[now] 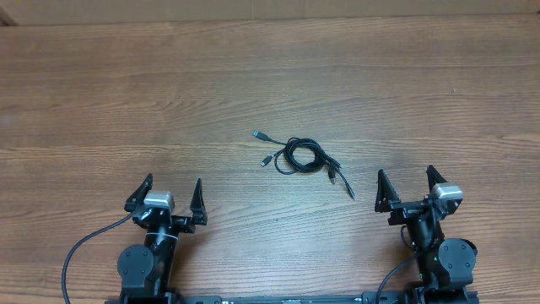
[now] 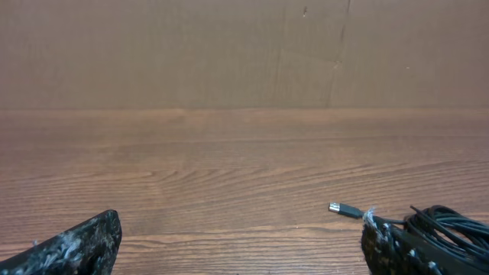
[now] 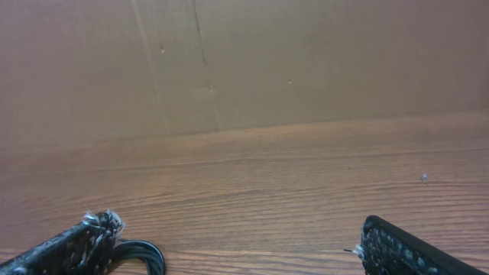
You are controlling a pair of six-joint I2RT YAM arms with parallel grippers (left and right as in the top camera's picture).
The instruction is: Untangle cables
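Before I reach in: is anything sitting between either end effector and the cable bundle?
Nothing visible. The cables lie coiled on the table, with only bare wood between them and the open left end effector or the open right end effector. The right one is nearer.

A brown wood-grain worktop (image 1: pixel 270 76) lies evenly lit. Ahead of the left claw (image 1: pixel 174 180), at the worktop's far edge, rises a plain tan wall (image 2: pixel 229 53), faintly creased.

Cables (image 1: pixel 302 157): one coil, four plug ends (image 1: pixel 261 135); left hand (image 1: pixel 174 181), right hand (image 1: pixel 406 172): two.
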